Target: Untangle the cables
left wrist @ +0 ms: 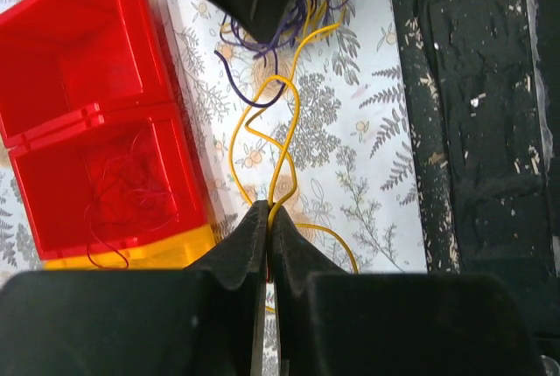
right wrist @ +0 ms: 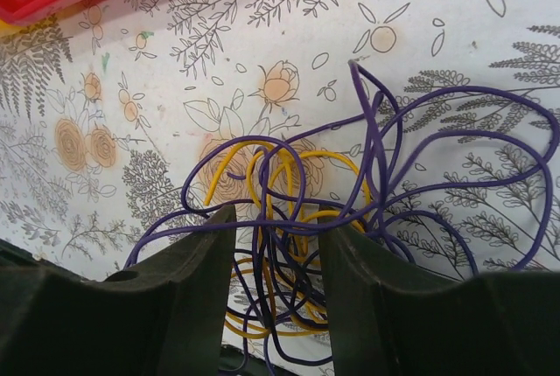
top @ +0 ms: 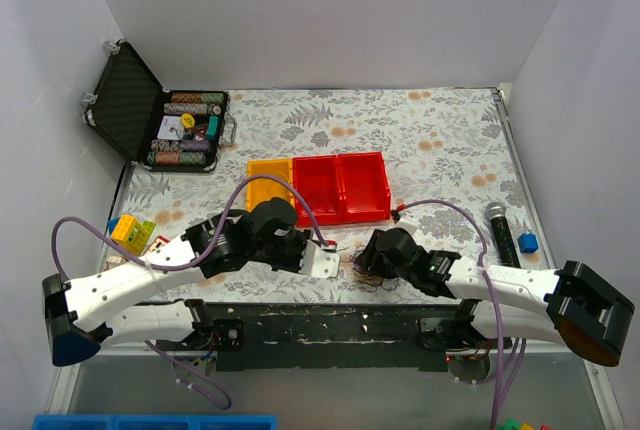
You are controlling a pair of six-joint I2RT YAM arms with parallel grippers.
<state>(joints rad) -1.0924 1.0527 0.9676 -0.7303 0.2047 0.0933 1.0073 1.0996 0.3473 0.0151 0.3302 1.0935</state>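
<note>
The cables (top: 362, 274) are a small tangle of thin purple and yellow wire on the floral cloth between my two grippers. My left gripper (left wrist: 268, 212) is shut on a yellow wire (left wrist: 284, 144) that runs from its tips up to the tangle (left wrist: 289, 9). In the top view the left gripper (top: 335, 253) sits just left of the bundle. My right gripper (right wrist: 276, 227) is open, its jaws set down on either side of the purple and yellow loops (right wrist: 297, 179). It is at the bundle's right in the top view (top: 368, 260).
Red bins (top: 340, 188) and a yellow bin (top: 268, 182) stand just behind the grippers; one red bin holds loose red wires (left wrist: 122, 192). An open case of chips (top: 165, 125) is at back left, a microphone (top: 503, 235) and blue block (top: 528, 242) at right, toy blocks (top: 132, 230) at left.
</note>
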